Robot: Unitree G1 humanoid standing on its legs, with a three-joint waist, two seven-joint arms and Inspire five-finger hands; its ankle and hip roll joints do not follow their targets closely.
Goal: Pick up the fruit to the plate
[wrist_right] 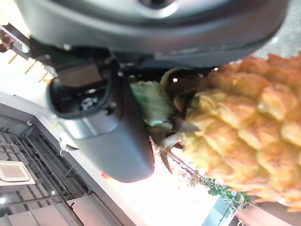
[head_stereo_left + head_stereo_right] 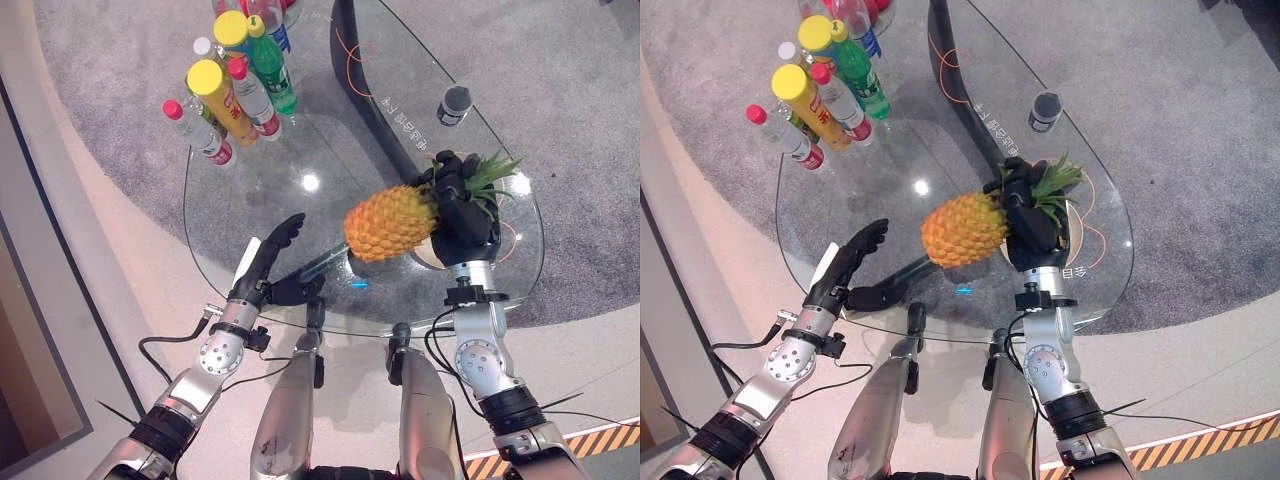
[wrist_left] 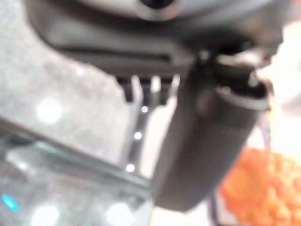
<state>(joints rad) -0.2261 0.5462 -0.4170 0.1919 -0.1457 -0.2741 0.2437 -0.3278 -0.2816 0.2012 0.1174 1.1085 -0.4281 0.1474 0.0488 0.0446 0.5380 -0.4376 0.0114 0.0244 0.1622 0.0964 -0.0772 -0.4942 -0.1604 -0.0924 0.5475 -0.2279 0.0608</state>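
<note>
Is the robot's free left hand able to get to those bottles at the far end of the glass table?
Probably yes, with a long stretch. The left hand is open over bare glass table, and nothing stands between it and the bottles. The pineapple hangs off to its right.

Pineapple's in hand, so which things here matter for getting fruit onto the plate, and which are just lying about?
Job:
pineapple, held off the glass table in the right hand
plate, partly hidden under that hand
left hand, open, idle over the table

Lying about:
bottles at the far left
small dark cup at the far right
</note>
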